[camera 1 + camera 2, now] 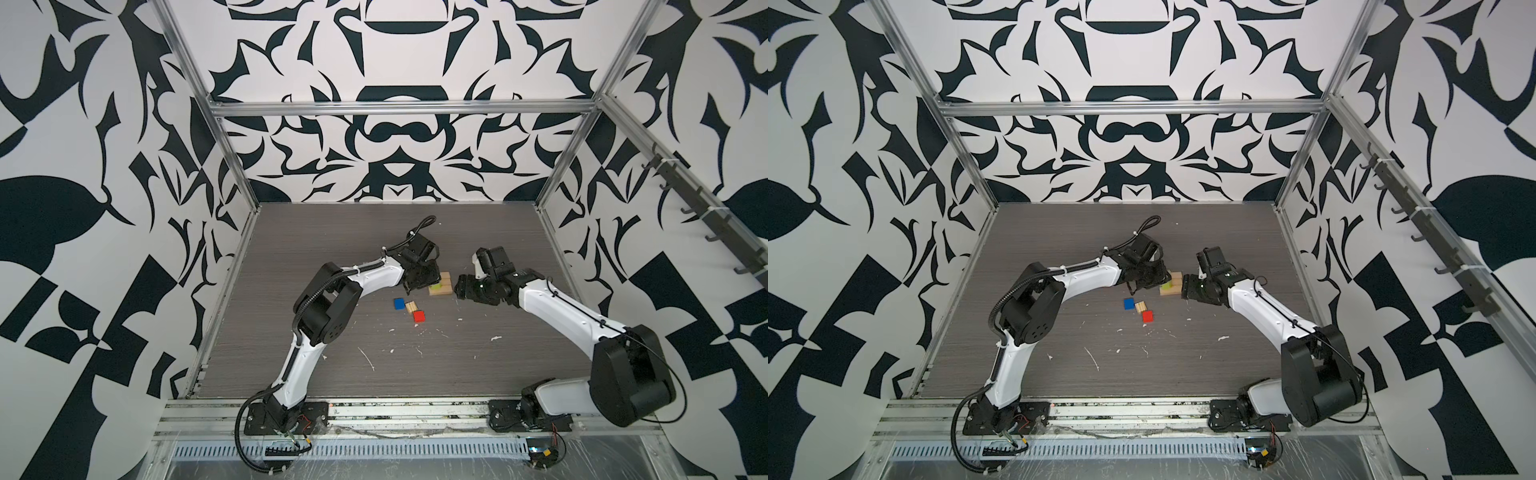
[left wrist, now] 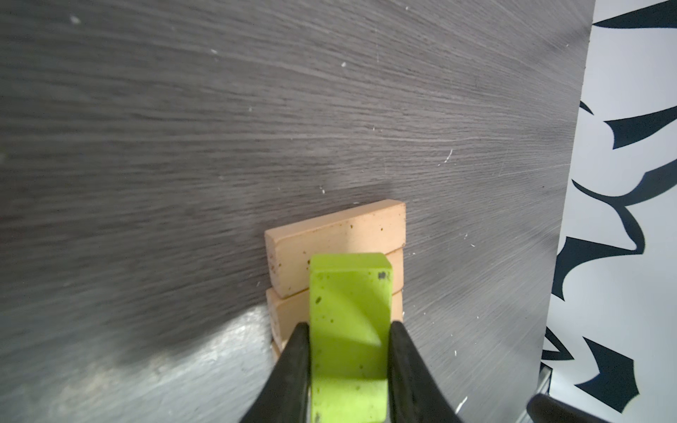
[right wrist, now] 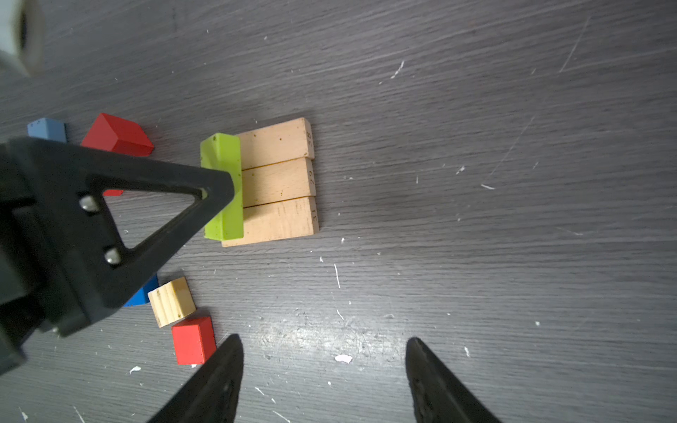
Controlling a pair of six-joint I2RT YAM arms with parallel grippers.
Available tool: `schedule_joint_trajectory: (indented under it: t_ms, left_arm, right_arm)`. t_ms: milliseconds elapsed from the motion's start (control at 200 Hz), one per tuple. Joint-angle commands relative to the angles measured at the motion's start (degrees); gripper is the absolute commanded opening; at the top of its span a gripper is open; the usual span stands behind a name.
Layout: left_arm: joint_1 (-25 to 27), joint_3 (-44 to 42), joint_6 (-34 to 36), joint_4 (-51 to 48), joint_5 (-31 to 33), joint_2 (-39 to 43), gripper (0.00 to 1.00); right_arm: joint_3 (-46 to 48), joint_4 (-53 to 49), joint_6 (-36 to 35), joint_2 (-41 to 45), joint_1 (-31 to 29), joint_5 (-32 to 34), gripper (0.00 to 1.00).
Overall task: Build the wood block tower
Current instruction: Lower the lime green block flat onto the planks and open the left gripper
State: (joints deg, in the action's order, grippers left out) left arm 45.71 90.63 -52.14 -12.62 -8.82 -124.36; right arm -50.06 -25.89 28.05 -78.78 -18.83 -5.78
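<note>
Lime green plank (image 2: 350, 293), clamped broad face up in your left gripper (image 2: 350, 326), lies across the tan planks (image 3: 278, 183); released there it should stay. Right gripper (image 3: 324, 342) gapes empty.

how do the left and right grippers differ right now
The left gripper is shut on the green plank; the right gripper is open and empty. The left gripper holds its plank crosswise over the three tan planks; the right gripper is over bare table beside them. Both are black and close to the tan planks.
</note>
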Motion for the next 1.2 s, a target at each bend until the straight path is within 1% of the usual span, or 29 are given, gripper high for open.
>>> schedule_joint_trajectory:
  t_ms: [0, 345, 480, 830, 1195]
  left_arm:
    - [0.2, 0.7, -0.7, 0.7, 0.9, -1.6, 0.32]
    - [0.3, 0.2, -0.9, 1.3, 1.1, -1.9, 0.34]
    - [0.3, 0.2, -1.0, 1.2, 1.1, -2.0, 0.37]
    - [0.2, 0.1, -1.1, 1.3, 1.2, -2.1, 0.37]
    - [0.2, -0.5, -1.5, 2.1, 1.2, -2.0, 0.44]
  right_arm:
    - [0.2, -0.3, -0.9, 1.0, 0.2, 0.2, 0.74]
    - [0.4, -0.6, -1.0, 1.4, 0.3, 0.2, 0.74]
    - [0.6, -0.6, -1.0, 1.6, 0.4, 0.2, 0.74]
    - [0.7, -0.6, -1.0, 1.6, 0.5, 0.2, 0.74]
    - [0.6, -0.6, -1.1, 1.7, 0.5, 0.1, 0.74]
